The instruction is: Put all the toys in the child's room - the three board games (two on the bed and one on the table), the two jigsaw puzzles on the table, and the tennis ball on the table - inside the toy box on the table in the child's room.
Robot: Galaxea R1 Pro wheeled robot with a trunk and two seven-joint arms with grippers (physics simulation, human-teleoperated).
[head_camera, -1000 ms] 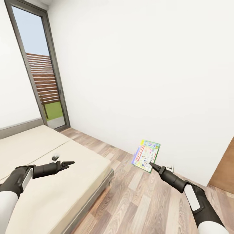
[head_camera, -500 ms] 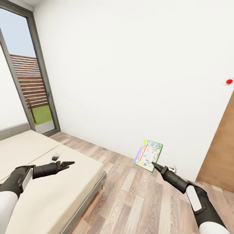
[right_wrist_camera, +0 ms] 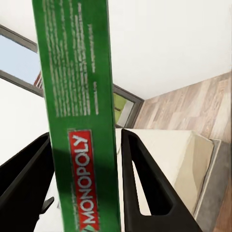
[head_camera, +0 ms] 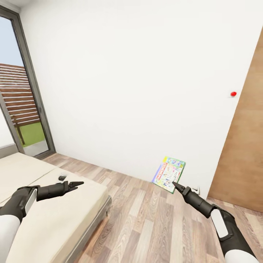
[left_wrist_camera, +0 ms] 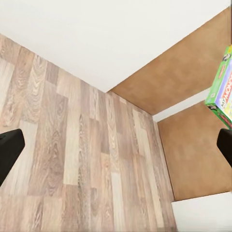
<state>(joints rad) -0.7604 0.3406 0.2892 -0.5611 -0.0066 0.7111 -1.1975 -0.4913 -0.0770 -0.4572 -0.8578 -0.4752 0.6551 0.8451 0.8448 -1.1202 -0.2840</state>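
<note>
Lower right in the head view, the right gripper (head_camera: pixel 176 186) is clamped on the green-edged board game (head_camera: pixel 169 174), held upright above the floor (head_camera: pixel 146 219). Lower left, the left gripper (head_camera: pixel 77 184) hovers over the bed (head_camera: pixel 47 215), empty, jaws wide open.

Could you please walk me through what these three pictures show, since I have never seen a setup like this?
These are simulator renders from a two-armed wheeled robot. The wide picture comes from its head camera, looking down over both arms. The other two come from cameras near each gripper.

The right gripper is shut on a flat, green-edged board game; the right wrist view shows its green side, lettered "MONOPOLY", between the fingers.

The left gripper holds nothing; its wrist view suggests it is open. It hangs above the beige bed.

Around are a wood-plank floor, a white wall, a window and a brown door.
</note>
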